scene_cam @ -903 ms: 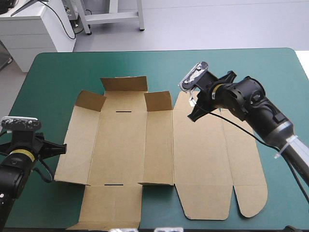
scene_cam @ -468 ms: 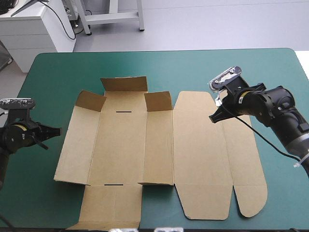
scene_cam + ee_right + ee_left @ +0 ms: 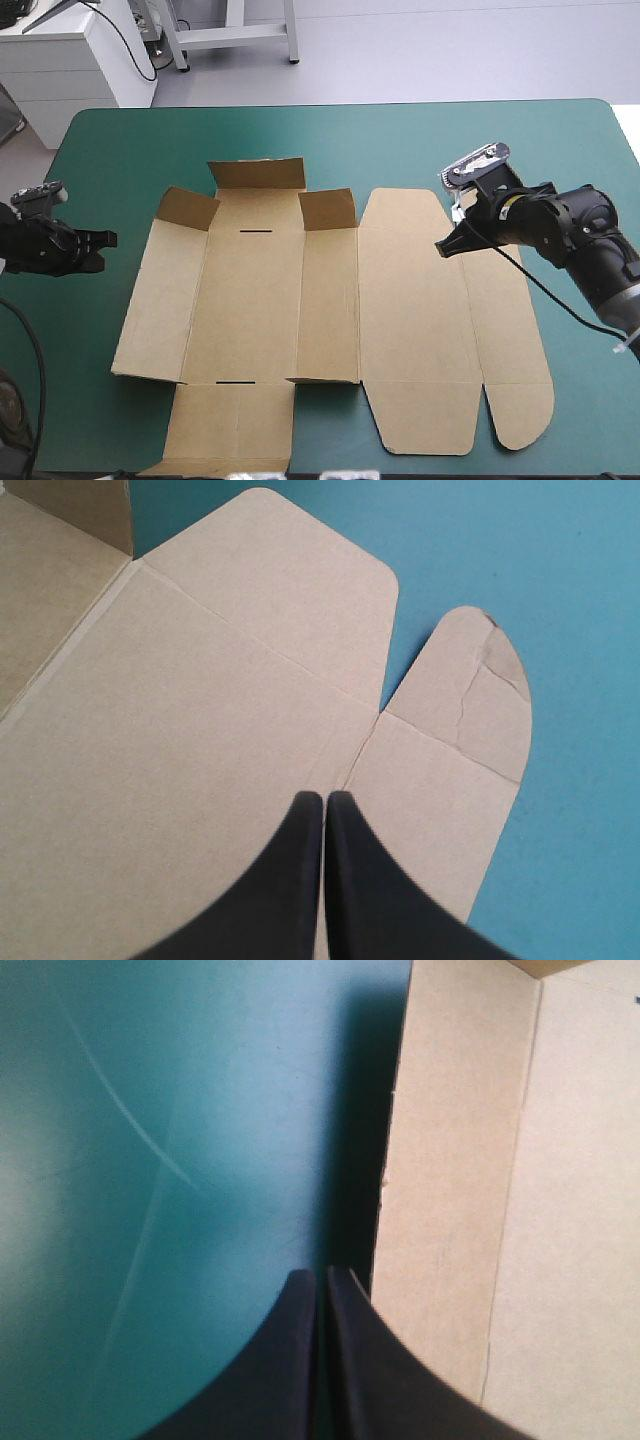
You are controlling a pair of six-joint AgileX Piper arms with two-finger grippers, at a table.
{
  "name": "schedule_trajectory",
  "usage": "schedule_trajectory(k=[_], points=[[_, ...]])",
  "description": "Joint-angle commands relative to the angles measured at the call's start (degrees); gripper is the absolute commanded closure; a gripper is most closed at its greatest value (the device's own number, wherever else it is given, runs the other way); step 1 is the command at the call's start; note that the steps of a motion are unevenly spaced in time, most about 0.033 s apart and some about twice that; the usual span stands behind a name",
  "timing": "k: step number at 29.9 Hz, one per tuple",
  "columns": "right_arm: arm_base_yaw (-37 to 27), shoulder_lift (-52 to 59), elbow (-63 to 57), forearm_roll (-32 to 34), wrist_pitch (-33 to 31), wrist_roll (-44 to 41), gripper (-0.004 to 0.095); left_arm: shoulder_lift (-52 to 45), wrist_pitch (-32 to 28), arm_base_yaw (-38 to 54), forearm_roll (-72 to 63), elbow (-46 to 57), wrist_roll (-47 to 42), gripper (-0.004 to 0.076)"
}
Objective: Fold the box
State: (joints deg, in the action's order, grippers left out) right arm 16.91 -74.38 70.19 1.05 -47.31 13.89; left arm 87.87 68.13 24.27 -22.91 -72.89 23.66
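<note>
The brown box lies spread out on the teal-green cover, mostly flat, with three short flaps raised at its far left part. My left gripper hovers just off the box's left edge, shut and empty, its black tips pointing along that edge. My right gripper is shut and empty above the box's right panel, near its far end. Ahead of it in the right wrist view lie the large lid panel and a rounded side flap.
Bare teal-green cover stretches beyond the box's far edge and on both sides. The box's near flaps reach almost to the table's front edge.
My right gripper swung right and outward over the box's right panel. My left gripper came down and moved a little toward the table's far edge.
</note>
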Motion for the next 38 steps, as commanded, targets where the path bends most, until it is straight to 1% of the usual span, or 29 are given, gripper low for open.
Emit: schedule_trajectory(k=[1, 9, 18, 25, 27, 29, 31, 34, 35, 37, 38], points=[[-0.38, 1.89, 0.20, 0.23, 3.59, -1.72, 0.0928, 1.14, 6.03, 1.44, -5.40, -2.67, 1.52, 0.0708], [-0.38, 1.89, -0.23, 0.40, 3.95, -1.88, 0.0929, 1.33, 6.14, 1.58, -3.58, 1.65, 1.52, 0.0708], [-0.38, 1.89, -0.23, 1.07, 3.41, -2.12, 0.0929, 1.22, 6.14, 1.58, -3.82, 9.46, 0.85, 0.0709], [-0.38, 1.89, -0.23, 1.07, 3.41, -2.12, 0.0929, -0.87, 6.14, 1.58, -3.59, 10.28, -0.06, 0.0696], [-0.38, 1.89, -0.23, 1.07, 3.41, -2.12, 0.0929, -1.45, 6.14, 1.58, -3.59, 10.28, -0.06, 0.0652], [-0.38, 1.89, -0.23, 1.07, 3.41, -2.12, 0.0929, -1.64, 6.14, 1.58, -3.59, 10.28, -0.06, 0.0573], [-0.38, 1.89, -0.23, 1.22, 3.41, -2.12, 0.0929, -1.93, 6.14, 1.58, -3.59, 10.28, -0.06, 0.0468], [-0.38, 1.89, -0.23, 1.33, 3.41, -1.87, 0.0929, -2.50, 6.14, 1.58, -3.59, 10.28, -1.60, 0.0279], [-0.38, 1.89, -0.23, 1.33, 3.41, -1.87, 0.0929, -2.67, 6.14, 1.58, -3.59, 10.28, -2.23, 0.0234], [-0.38, 1.89, -0.23, 1.47, 3.41, -1.63, 0.0929, -3.03, 6.14, 1.58, -3.59, 10.28, -4.52, 0.0200], [-0.38, 1.89, -0.23, 1.47, 3.41, -1.63, 0.0929, -3.17, 6.14, 1.58, -3.59, 10.28, -5.02, 0.0202]])
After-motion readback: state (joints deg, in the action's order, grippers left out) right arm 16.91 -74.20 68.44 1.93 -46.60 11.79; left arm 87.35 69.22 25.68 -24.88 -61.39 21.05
